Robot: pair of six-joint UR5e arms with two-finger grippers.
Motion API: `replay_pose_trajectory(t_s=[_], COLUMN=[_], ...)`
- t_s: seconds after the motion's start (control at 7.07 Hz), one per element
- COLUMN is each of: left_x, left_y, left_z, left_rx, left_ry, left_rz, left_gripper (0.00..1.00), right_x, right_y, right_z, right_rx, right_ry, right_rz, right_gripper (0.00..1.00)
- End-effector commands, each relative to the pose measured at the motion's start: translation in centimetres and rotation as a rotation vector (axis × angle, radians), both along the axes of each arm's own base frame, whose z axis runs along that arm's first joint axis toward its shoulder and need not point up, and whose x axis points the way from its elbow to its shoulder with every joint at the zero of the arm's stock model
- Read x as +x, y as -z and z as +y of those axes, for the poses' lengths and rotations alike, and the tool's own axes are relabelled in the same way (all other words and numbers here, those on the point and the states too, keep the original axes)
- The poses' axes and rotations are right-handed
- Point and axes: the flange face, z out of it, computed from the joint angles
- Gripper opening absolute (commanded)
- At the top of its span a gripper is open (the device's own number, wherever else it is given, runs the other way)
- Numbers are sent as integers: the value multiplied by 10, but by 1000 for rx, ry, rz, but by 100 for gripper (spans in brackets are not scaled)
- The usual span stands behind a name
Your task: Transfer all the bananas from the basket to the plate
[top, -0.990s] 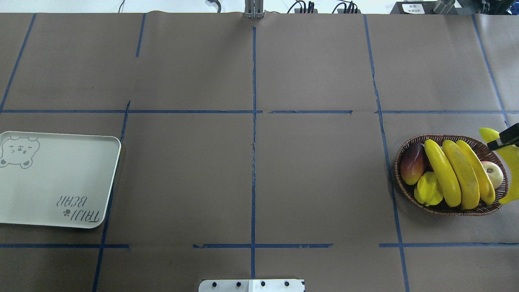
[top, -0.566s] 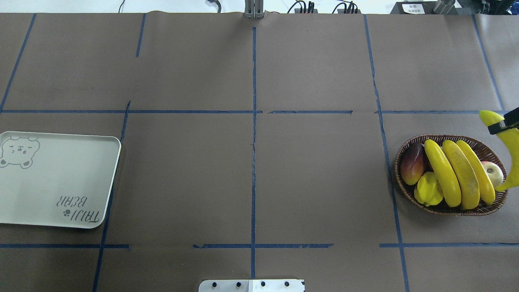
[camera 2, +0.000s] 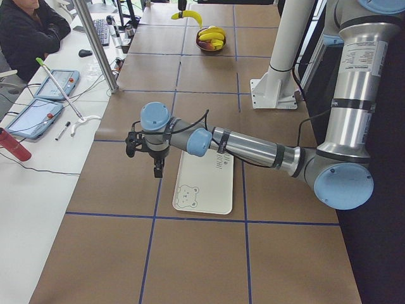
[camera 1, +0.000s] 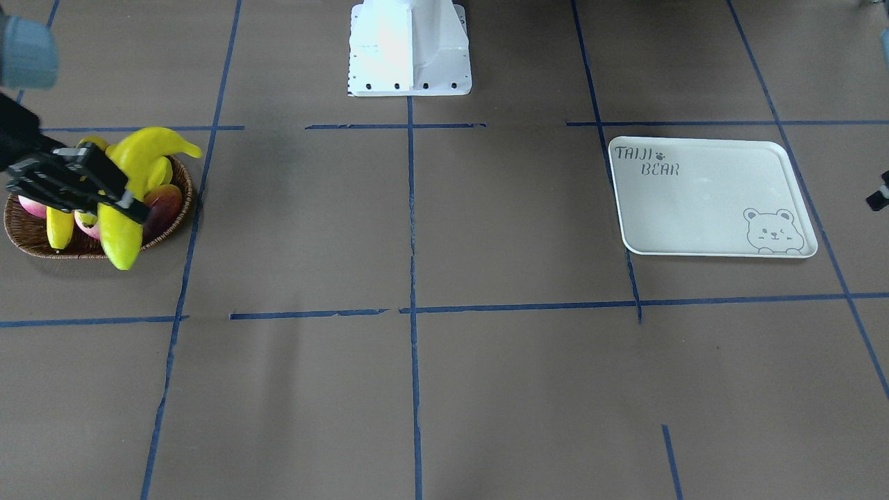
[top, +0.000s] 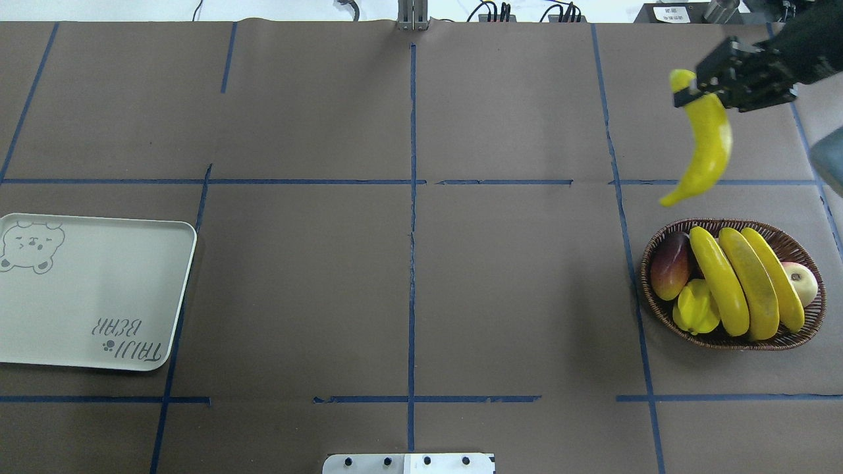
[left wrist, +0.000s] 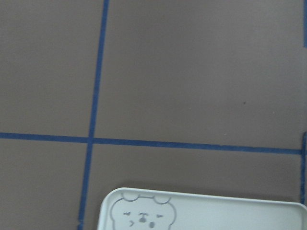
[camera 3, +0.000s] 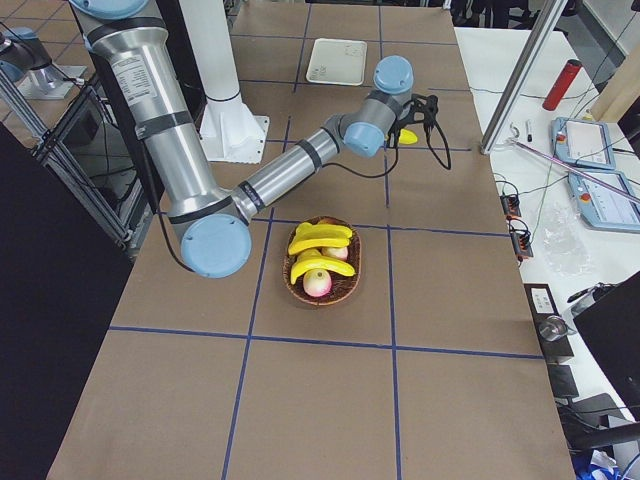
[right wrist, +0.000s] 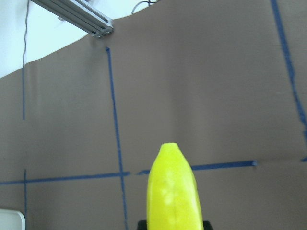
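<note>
Right gripper (top: 693, 96) clamped on one banana (top: 710, 141), airborne toward the table's far right corner; three bananas (top: 751, 283) sit in the basket (top: 645, 276), none on the plate (top: 99, 289) at the left edge yet; the left gripper (camera 2: 157, 168) is wide open and empty.

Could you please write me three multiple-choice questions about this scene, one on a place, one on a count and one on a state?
1. In the overhead view, where is the plate relative to the basket?
A. far to its left
B. touching it
C. stacked under it

2. How many bananas lie in the basket?
A. two
B. three
C. five

3. What is the state of the right gripper?
A. open and empty
B. shut on a banana held in the air
C. resting inside the basket

Answers:
1 A: the plate is at the view's left edge and the basket near its right.
2 B: three lie side by side.
3 B: the fingers clamp the banana's upper end, and it hangs clear of the basket.
</note>
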Motion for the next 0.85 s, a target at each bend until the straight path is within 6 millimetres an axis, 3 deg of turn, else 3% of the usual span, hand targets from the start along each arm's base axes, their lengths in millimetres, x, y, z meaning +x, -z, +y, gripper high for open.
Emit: replay_pose_trajectory(t_s=[0.0,0.14,0.28,0.42,0.57,0.71], left_x=[115,144,170,196,236,259], left_y=[91,127,150,167,190,201], left_z=[-10,-12,-4,1,15,30], left_rx=[-125,-181,-238,-283,-347,-437], left_ry=[94,155,215,276,359,442], left_rz=[189,268,324,379,479,582], left_gripper=[100,100,100,100,100,100], right_x=[-130,-173,-195,-199,-199,-196], right_y=[104,112,114,112,114,116], right_z=[68,104,126,132,134,133], right_rx=[2,-2,18,17,16,12], right_ry=[-275,-372,-424,-421,-419,-446], right_rz=[-169,-237,-256,-258,-264,-275], right_gripper=[0,0,0,0,0,1])
